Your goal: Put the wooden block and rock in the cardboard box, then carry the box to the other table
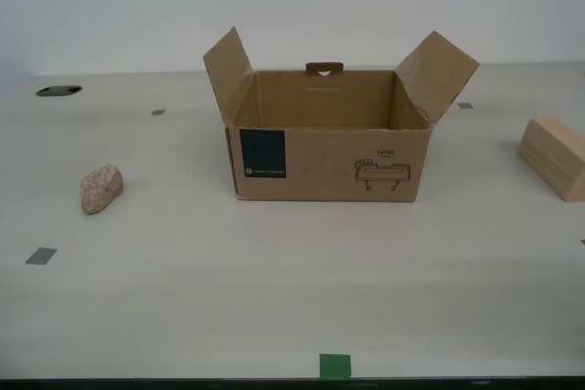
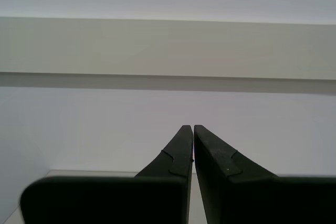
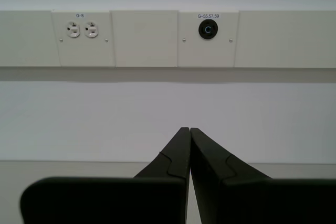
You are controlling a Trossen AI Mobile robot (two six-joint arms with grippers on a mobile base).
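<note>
The cardboard box (image 1: 329, 148) stands open in the middle of the beige table, flaps raised, navy label and line drawing facing the camera. Its inside looks empty as far as I can see. The rock (image 1: 101, 188) lies on the table toward the exterior view's left, apart from the box. The wooden block (image 1: 555, 156) rests at the exterior view's right edge. Neither arm shows in the exterior view. My first gripper (image 3: 189, 128) is shut, pointing at a wall. My second gripper (image 2: 192, 126) is shut too, holding nothing. The other table is out of view.
Grey tape squares (image 1: 40, 256) mark the beige table (image 1: 292, 280), and a green square (image 1: 335, 365) sits at its near edge. A dark round hole (image 1: 58, 90) is at the far side on the exterior view's left. A wall panel with sockets (image 3: 83, 30) faces the first wrist camera.
</note>
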